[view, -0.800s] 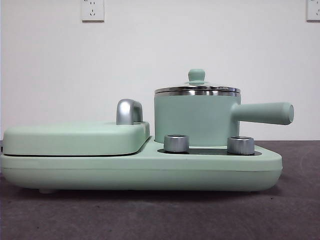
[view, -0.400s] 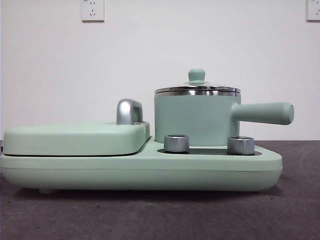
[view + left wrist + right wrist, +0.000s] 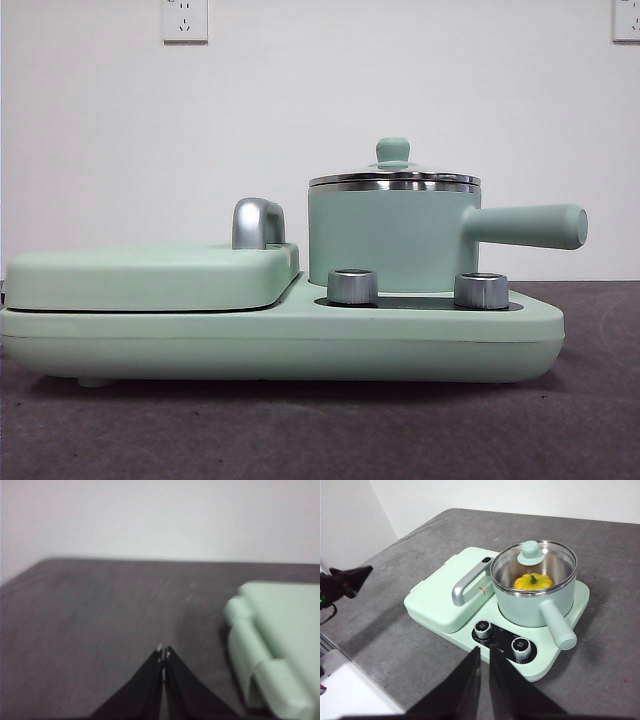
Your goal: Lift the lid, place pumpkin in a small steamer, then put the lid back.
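no change is seen across the front views. the pumpkin (image 3: 532, 581) is enclosed in the small steamer (image 3: 532, 597) under the lid (image 3: 534, 560); the task appears complete. the left gripper (image 3: 163, 653) and right gripper (image 3: 484, 652) are held closed, empty, well clear.

From my front view the small steamer (image 3: 390, 238) wall hides the pumpkin (image 3: 533, 581); my left wrist picture is blurred, the hinged cover (image 3: 280, 655) cut off.
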